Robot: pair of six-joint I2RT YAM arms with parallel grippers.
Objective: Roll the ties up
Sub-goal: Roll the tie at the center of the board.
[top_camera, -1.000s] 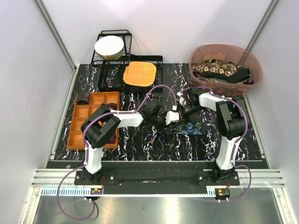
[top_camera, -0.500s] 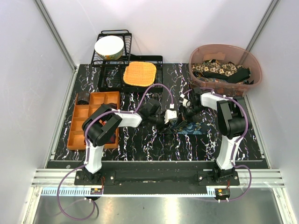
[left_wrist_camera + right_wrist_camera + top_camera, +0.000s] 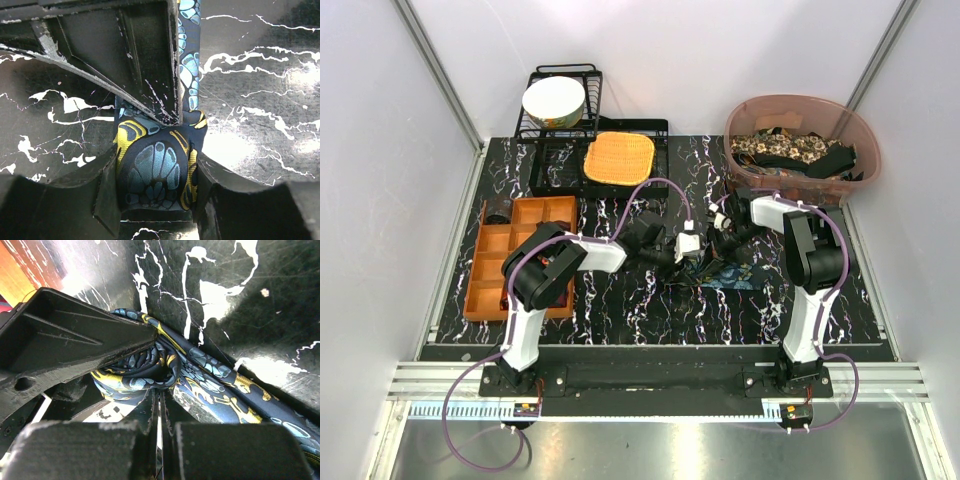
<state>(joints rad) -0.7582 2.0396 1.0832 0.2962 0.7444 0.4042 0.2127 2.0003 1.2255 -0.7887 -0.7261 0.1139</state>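
I count one dark blue tie (image 3: 732,274) on the table (image 3: 620,300), centre frame, half rolled. Left gripper (image 3: 156,187) clamps the roll's sides; right gripper (image 3: 159,396) is nearly closed, tips pinching its core. From above, both hide the roll. Pink tub (image 3: 853,125), upper right: heaped ties (image 3: 790,150), can't count them.

Dark blue tie (image 3: 730,274): teal and yellow print, lying right of the counter's centre, well clear of every edge. Its left end is wound into a tight, bulging coil (image 3: 155,172), pressed between the fingers of the left gripper (image 3: 156,196). The unrolled length (image 3: 220,392) lies flat on the counter and runs toward the right edge.

Other ties (image 3: 790,150): beige floral and black, loose and tangled, heaped in a tub (image 3: 790,100) at the far right corner.
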